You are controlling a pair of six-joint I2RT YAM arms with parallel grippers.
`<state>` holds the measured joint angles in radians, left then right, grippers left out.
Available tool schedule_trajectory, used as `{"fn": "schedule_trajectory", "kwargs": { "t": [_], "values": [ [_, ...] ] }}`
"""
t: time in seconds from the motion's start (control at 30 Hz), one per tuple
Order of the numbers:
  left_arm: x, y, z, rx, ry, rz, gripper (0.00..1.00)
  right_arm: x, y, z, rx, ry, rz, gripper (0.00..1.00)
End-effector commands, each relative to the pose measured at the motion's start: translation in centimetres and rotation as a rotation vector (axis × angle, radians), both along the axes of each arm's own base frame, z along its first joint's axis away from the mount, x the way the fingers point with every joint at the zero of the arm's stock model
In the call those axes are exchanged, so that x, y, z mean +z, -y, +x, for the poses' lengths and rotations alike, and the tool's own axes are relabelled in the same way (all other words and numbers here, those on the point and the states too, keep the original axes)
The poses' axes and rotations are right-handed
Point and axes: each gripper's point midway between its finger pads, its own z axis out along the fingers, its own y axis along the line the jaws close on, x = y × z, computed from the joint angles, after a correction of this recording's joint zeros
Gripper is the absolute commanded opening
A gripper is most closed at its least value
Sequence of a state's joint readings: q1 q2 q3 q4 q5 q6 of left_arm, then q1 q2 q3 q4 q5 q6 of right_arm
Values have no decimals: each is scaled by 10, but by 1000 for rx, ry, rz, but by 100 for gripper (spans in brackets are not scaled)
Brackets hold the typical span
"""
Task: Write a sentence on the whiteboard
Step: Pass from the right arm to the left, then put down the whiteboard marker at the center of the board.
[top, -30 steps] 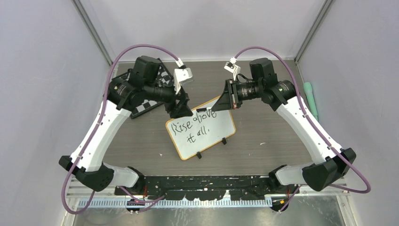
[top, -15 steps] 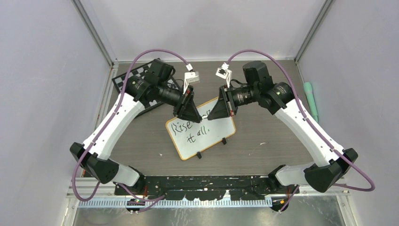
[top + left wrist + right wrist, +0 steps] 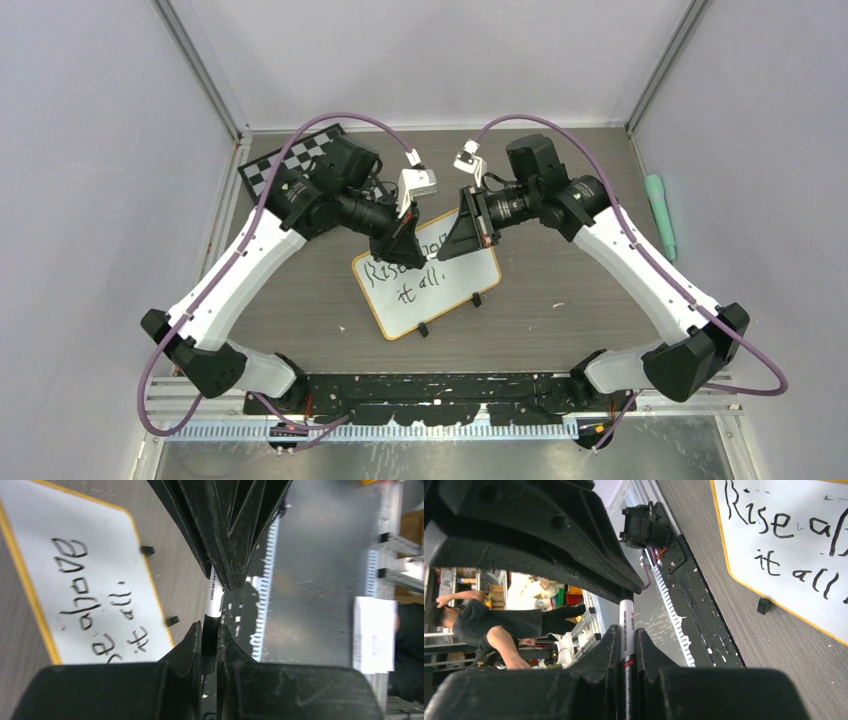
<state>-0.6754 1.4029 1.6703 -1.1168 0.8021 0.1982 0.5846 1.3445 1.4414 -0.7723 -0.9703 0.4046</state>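
Swinging in from the chessboard (image 3: 290, 165) side, left gripper (image 3: 410, 250) now tip to tip with right gripper (image 3: 450, 245) above the far edge of the whiteboard (image 3: 478, 268), mid-table. Both pinched narrow on one marker (image 3: 214, 597): black end in the left, white barrel in the right. Reads like capping or a handoff, with the sentence (image 3: 418, 290) already done. Green stick (image 3: 657, 210) way off right, well apart; nothing blocking really.

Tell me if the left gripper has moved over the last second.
Yes. The left gripper has shifted rightward in view, off the far left corner of the whiteboard toward the right gripper; both clamp the marker.
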Motion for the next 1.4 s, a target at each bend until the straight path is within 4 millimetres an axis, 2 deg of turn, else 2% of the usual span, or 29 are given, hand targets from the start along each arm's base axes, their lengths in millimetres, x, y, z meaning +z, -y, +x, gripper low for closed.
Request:
{"fn": "schedule_trajectory", "kwargs": {
  "t": [0.0, 0.07, 0.17, 0.3, 0.33, 0.47, 0.57, 0.63, 0.77, 0.9, 1.13, 1.37],
  "values": [
    [24, 10, 42, 113, 247, -23, 0, 17, -18, 7, 11, 25, 61, 0],
    [18, 2, 44, 125, 212, -15, 0, 19, -11, 14, -4, 66, 38, 16],
    [6, -12, 39, 125, 162, -1, 0, 27, 6, 32, -63, 123, -10, 46],
    [-2, -34, 46, 179, 150, 18, 0, 48, 34, 64, -186, 183, -8, 74],
    [-3, -40, 50, 201, 153, 24, 0, 54, 40, 70, -214, 202, -1, 77],
    [-10, -71, 76, 322, 153, 47, 0, 69, 69, 95, -334, 263, -1, 79],
    [-24, -108, 101, 446, 131, 69, 0, 62, 83, 102, -382, 262, -20, 80],
    [-34, -143, 117, 555, 96, 73, 0, 52, 92, 102, -395, 257, -39, 80],
    [-66, -199, 124, 651, 63, 135, 0, 29, 106, 94, -406, 248, -89, 80],
    [-110, -238, 112, 676, 5, 244, 0, 12, 115, 88, -424, 259, -131, 80],
    [-193, -276, 98, 676, -30, 480, 0, -27, 125, 80, -435, 218, -206, 80],
    [-253, -290, 91, 634, -48, 613, 2, -47, 136, 78, -452, 258, -274, 80]
  ]
}}
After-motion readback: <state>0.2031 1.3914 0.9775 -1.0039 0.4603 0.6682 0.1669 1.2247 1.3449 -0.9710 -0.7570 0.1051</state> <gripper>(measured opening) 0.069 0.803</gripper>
